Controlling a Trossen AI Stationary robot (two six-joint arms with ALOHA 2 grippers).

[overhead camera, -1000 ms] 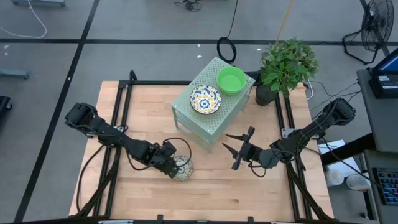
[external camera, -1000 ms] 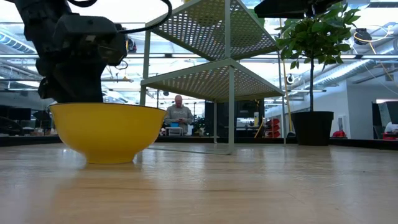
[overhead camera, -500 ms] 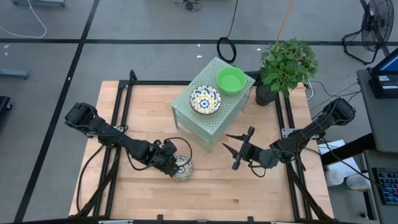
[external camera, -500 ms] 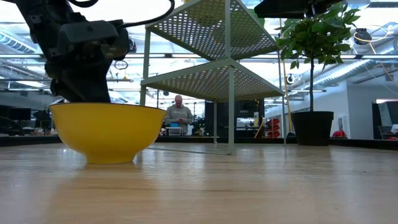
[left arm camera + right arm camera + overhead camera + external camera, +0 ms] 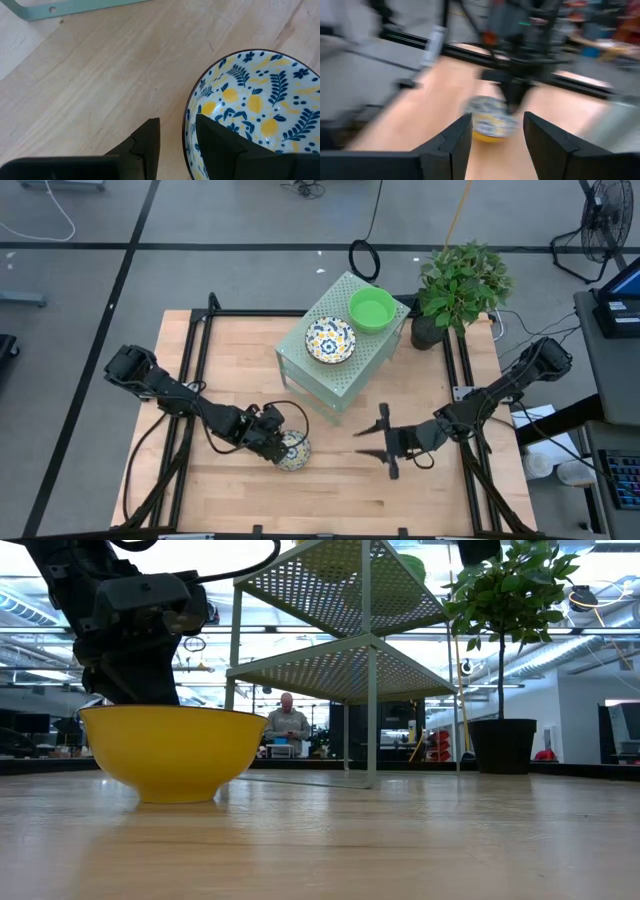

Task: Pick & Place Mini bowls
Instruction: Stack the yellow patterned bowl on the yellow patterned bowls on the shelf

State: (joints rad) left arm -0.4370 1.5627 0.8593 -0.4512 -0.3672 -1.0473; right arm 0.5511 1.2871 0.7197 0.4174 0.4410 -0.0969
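left claw [image 5: 177, 145] pinched; right claw [image 5: 378, 448] open.

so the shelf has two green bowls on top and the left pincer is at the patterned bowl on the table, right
Not quite. The high view shows only one green bowl on the shelf; beside it sits a patterned bowl. The rest holds: the left pincer is at the patterned bowl on the table, one finger inside its rim and one outside in the left wrist view.

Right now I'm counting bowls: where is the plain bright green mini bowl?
In the high view the plain bright green mini bowl sits on top of the pale-green perforated shelf, between the floral-patterned bowl and the potted plant.
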